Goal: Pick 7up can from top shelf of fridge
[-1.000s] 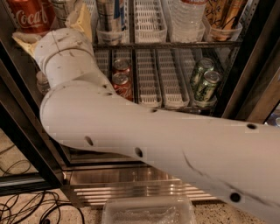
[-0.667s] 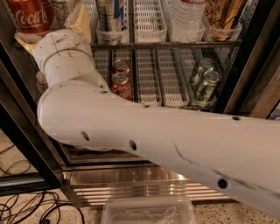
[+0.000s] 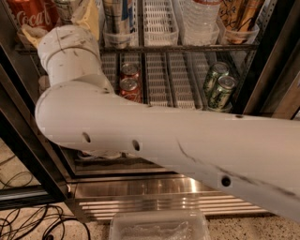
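My white arm (image 3: 154, 136) sweeps from the lower right up to the fridge's (image 3: 28, 154) upper left. Its wrist (image 3: 70, 51) ends at the top shelf (image 3: 187, 48), the highest rack in view. My gripper (image 3: 65, 18) sits at the top left edge, tan parts on either side of it, mostly in view. A pale silvery can (image 3: 65, 6) shows just above the wrist; I cannot tell if it is the 7up can. A red Coca-Cola can (image 3: 28, 14) stands to its left.
The top shelf also holds a white-and-blue can (image 3: 119, 16), a white slotted lane tray (image 3: 159, 21), a clear bottle (image 3: 199, 18) and orange cans (image 3: 239, 16). The rack below holds two red cans (image 3: 129, 82) and two dark green cans (image 3: 218, 86). A clear plastic bin (image 3: 159, 227) and cables (image 3: 28, 222) lie on the floor.
The forearm and elbow have shifted slightly left and moved up in the view. The wrist stays at the top left of the shelf.
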You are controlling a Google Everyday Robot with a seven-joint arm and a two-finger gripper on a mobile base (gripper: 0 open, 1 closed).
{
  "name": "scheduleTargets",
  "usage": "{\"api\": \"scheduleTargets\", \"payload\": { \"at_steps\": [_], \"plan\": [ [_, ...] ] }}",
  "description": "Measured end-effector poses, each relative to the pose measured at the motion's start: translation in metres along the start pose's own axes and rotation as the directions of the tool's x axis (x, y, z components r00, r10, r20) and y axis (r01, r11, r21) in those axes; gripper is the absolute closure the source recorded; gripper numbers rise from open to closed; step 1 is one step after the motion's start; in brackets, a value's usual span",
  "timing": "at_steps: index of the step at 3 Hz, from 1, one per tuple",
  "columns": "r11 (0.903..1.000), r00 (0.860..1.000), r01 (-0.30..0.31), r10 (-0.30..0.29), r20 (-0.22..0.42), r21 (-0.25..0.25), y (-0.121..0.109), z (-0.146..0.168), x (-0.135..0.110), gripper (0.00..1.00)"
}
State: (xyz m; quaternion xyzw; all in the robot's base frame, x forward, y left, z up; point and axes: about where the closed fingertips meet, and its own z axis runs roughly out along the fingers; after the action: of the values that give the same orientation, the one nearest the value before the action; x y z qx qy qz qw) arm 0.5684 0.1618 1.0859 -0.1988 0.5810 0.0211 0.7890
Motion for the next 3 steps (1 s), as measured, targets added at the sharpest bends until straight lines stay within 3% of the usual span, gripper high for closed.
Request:
{"api": "scheduleTargets", "payload": {
  "at_steps": [1, 3],
  "plan": [
    [0.9998, 1.0, -0.003, 0.003, 0.003, 0.022, -0.003, 0.0, -0.004, 0.23],
    [0.9994, 0.999, -0.033, 0.033, -0.032, 0.009, -0.003, -0.022, -0.015, 0.23]
  ]
}}
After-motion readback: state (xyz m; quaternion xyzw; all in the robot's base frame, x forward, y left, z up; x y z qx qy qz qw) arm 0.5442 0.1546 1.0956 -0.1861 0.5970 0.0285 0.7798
